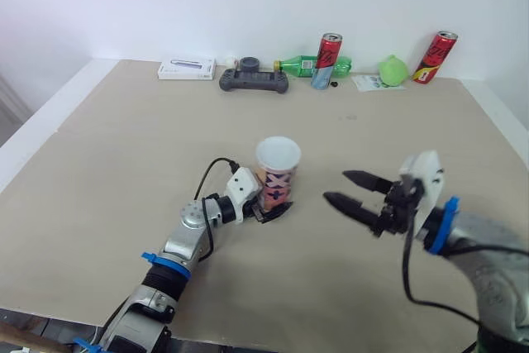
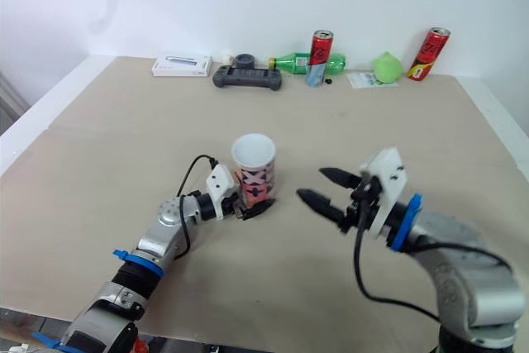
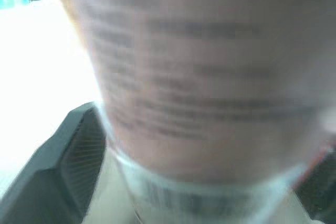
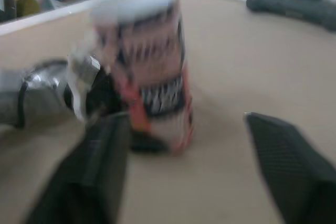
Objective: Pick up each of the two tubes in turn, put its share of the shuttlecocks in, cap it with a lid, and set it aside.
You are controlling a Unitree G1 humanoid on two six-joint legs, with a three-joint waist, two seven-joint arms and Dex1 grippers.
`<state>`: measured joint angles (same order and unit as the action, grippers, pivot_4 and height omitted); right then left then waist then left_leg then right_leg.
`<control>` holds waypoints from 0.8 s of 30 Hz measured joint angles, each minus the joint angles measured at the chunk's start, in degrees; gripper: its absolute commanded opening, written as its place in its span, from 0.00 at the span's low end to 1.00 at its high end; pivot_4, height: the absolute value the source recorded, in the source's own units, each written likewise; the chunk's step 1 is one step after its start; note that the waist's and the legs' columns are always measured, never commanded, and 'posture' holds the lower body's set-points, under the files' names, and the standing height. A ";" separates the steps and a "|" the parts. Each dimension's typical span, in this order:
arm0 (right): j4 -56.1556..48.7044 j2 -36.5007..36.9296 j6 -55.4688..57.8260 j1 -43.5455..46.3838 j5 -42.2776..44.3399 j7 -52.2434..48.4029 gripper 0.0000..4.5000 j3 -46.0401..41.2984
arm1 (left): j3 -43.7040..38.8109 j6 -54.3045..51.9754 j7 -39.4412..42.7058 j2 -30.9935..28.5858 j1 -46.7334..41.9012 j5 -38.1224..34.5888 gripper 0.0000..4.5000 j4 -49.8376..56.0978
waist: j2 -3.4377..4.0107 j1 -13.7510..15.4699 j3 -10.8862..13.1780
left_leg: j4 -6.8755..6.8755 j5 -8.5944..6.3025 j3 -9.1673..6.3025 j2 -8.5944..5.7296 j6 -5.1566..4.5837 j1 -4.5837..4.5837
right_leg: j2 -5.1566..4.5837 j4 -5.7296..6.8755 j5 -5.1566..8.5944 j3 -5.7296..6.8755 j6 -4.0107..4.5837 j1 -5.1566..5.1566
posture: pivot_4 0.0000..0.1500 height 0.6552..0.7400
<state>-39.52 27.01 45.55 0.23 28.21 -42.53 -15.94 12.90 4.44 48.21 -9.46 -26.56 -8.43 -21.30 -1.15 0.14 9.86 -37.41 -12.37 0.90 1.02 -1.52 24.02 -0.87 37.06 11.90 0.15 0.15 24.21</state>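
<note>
We find the tube [image 1: 276,178] upright near the middle of the tabletop [image 1: 124,146], white end uppermost. The left tool [image 1: 269,202] is open low around its wall; we judge it is not gripping the tube. The right tool [image 1: 336,187] hangs near it toward the right edge, fingers spread and aimed at the tube, not touching. Along the far edge stand a white box [image 1: 187,69], a controller [image 1: 253,80], a green bottle [image 1: 302,64] and a red can [image 1: 327,59], the can right by the bottle. Nothing obstructs either arm.
</note>
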 measured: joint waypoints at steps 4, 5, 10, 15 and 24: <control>2.14 -4.25 -8.97 -2.51 -6.48 5.13 0.99 9.40 | -0.25 -3.47 4.03 -4.19 1.35 -1.93 1.00 5.45 | 0.08 -0.37 0.06 | 0.01 0.00 0.17 0.03 0.01 0.00 | -0.04 -0.01 -0.02 -0.22 0.01 0.08 | 1.00 0.99; 3.04 -4.77 -10.83 -2.14 -7.62 5.82 0.99 10.80 | -0.46 -4.37 4.71 -5.47 2.13 -2.39 1.00 7.19 | 0.05 -0.58 0.08 | 0.01 0.00 0.18 0.03 0.01 0.00 | -0.05 -0.02 -0.02 -0.23 0.01 0.07 | 1.00 0.99; 12.26 -9.02 -19.07 0.68 -13.00 8.64 0.99 19.15 | -4.03 -11.13 7.23 -12.84 7.56 -6.37 1.00 16.43 | -0.07 -1.39 0.18 | 0.09 0.00 0.14 0.08 0.01 0.02 | -0.06 -0.03 0.03 -0.19 0.10 0.12 | 1.00 0.99; 19.99 -11.43 -24.22 3.87 -14.92 8.99 0.99 23.10 | -9.50 -19.31 7.23 -19.47 12.21 -12.41 1.00 27.71 | -0.25 -1.36 0.32 | 0.15 -0.02 0.11 0.14 0.03 0.04 | -0.09 -0.03 0.10 -0.17 0.22 0.16 | 1.00 0.99; 32.16 -15.40 -29.49 11.23 -15.59 8.84 0.99 26.34 | -15.60 -26.83 4.41 -23.19 16.97 -19.10 1.00 37.58 | -0.35 -1.43 0.41 | 0.15 0.00 0.16 0.21 0.08 -0.01 | -0.13 -0.02 0.04 -0.16 0.33 0.16 | 1.00 0.99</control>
<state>-7.37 11.61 16.06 11.46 12.62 -33.70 10.40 -2.70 -22.39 52.63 -32.65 -9.59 -27.53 16.28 -1.50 -1.29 10.27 -37.26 -12.37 1.06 1.23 -1.43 24.01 -1.00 37.04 11.94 -0.01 0.48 24.37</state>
